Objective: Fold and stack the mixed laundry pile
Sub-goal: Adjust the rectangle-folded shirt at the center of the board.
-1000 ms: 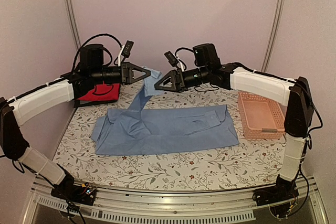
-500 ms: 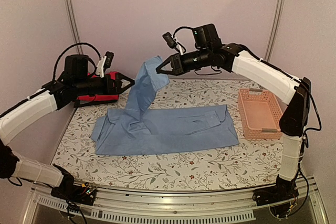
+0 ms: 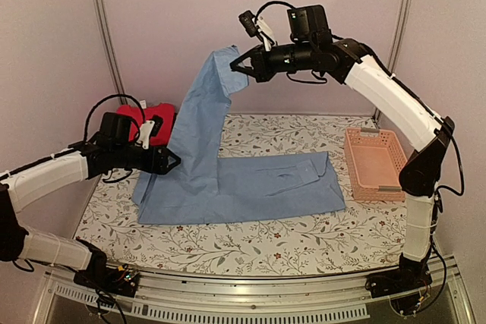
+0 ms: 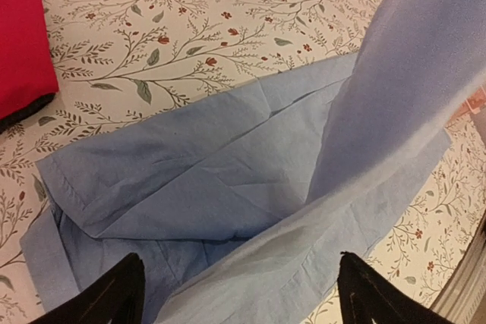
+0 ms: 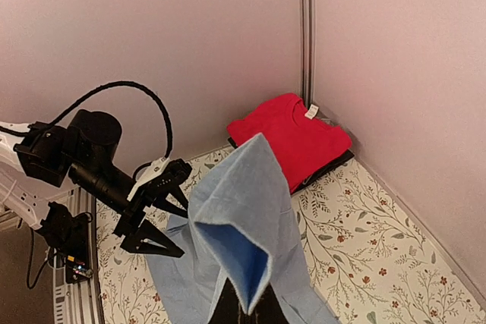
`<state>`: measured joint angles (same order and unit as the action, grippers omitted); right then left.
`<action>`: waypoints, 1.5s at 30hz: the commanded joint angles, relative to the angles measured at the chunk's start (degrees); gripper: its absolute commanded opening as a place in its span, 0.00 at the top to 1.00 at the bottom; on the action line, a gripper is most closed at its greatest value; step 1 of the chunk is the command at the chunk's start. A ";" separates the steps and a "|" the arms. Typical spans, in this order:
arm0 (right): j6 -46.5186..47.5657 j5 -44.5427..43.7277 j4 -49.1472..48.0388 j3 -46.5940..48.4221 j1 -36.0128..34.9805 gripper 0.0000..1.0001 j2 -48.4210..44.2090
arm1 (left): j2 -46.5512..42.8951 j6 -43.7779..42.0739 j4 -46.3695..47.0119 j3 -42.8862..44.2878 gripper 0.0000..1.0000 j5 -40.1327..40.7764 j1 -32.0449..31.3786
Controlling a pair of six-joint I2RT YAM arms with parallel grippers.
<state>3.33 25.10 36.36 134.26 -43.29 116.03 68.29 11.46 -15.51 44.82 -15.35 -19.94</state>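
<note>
R pincer (image 3: pixel 237 66), clamped on sleeve (image 3: pixel 199 123) of light blue collared cloth shirt (image 3: pixel 258 187), just went up high; body flat on table (image 3: pixel 228 244). L pincer (image 3: pixel 175 162) dropped low beside it, fingers apart. We fold next.

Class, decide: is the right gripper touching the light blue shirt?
Touching. The top external view shows the right gripper pinching a raised part of the light blue shirt, and the cloth hangs from its fingertips down to the table.
</note>
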 commanded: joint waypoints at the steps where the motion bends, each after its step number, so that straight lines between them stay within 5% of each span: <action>1: 2.32 -1.72 -2.23 1.43 -1.48 1.00 1.37 | 2.55 -8.37 4.76 -0.55 0.23 -5.87 1.34; 7: 3.17 -4.00 -0.45 1.36 -2.15 1.00 1.83 | 10.17 -9.55 2.71 3.24 1.00 -13.52 5.81; 8: 4.21 -5.13 0.26 1.25 -2.09 1.00 1.71 | 10.83 -9.07 2.61 3.10 1.00 -14.12 6.66; 17: 9.70 -11.75 1.33 -6.68 -0.84 1.00 -1.00 | 15.23 -4.80 3.12 3.26 1.00 -4.22 13.13; 21: 12.02 -11.00 1.49 -10.46 -0.66 1.00 -2.17 | 19.49 -4.20 4.17 5.20 0.98 -6.86 13.34; 23: 13.16 -10.96 1.76 -12.57 -0.24 1.00 -2.73 | 22.37 -3.65 3.15 7.41 0.70 -9.11 13.30; 30: 16.09 -7.55 1.05 -33.83 0.44 1.00 -12.40 | 20.32 -1.80 2.90 8.10 0.35 -9.03 14.36; 37: 14.26 -13.92 -0.17 -57.22 2.76 1.00 -22.99 | 17.94 -1.77 1.34 8.02 0.28 -10.14 16.60; 45: 16.87 -29.24 -6.18 -67.47 4.30 1.00 -20.54 | 16.06 -0.10 1.98 7.41 0.25 -12.85 17.64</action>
<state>18.46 6.44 35.55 68.14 -39.77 93.60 86.43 10.37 -13.39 52.18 -26.04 -2.98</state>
